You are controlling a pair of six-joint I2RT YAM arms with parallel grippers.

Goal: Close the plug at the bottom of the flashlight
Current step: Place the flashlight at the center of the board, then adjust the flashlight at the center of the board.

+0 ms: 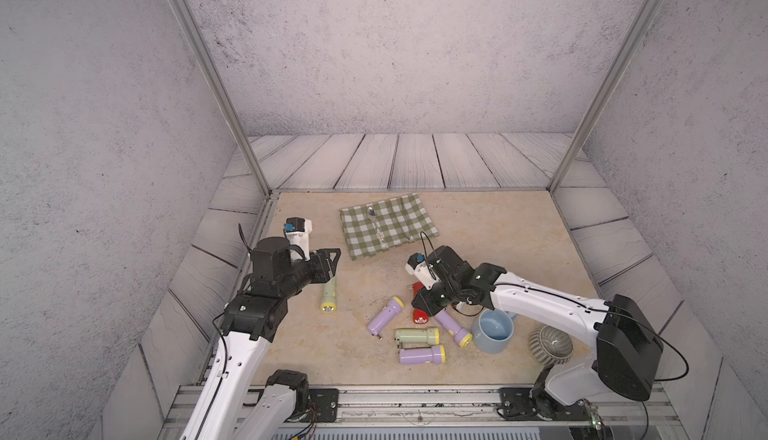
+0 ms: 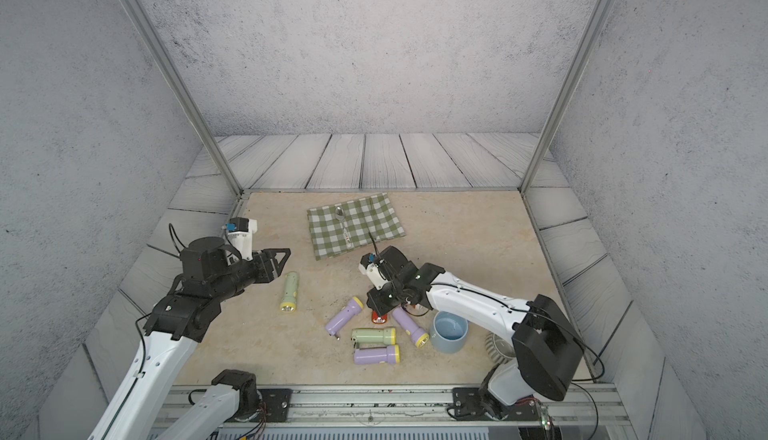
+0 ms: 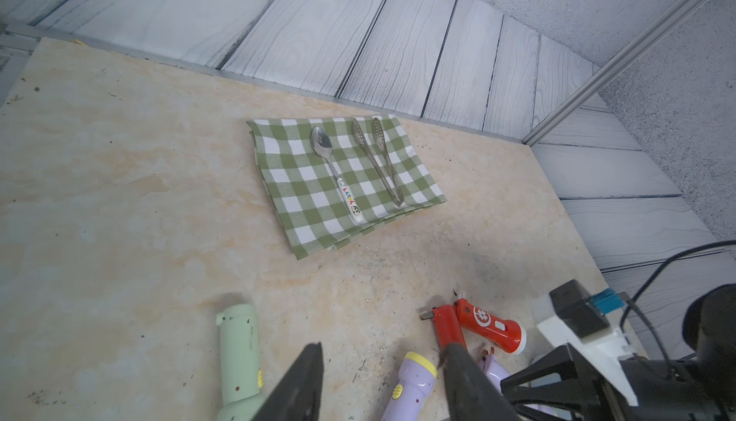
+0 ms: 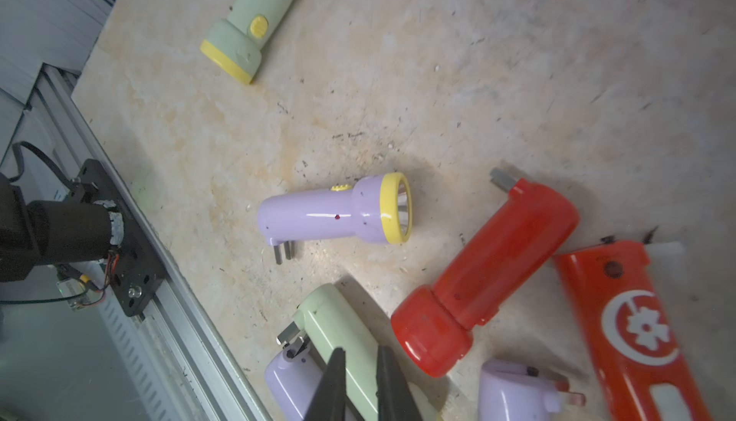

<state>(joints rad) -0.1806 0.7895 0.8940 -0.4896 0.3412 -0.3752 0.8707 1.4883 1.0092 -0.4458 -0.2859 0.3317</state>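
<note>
Several flashlights lie on the table in both top views. A green flashlight lies apart at the left, just under my left gripper, which is open and empty; its fingers stand wide apart. The others are clustered: a purple flashlight with its plug prongs folded out, a red flashlight with prongs out, a second red flashlight, and a green flashlight with prongs out. My right gripper hovers over that green one, its jaws a narrow gap apart, holding nothing.
A green checked cloth with a spoon and tongs lies at the back. A blue mug and a grey ribbed bowl stand to the right of the cluster. A metal rail runs along the front edge.
</note>
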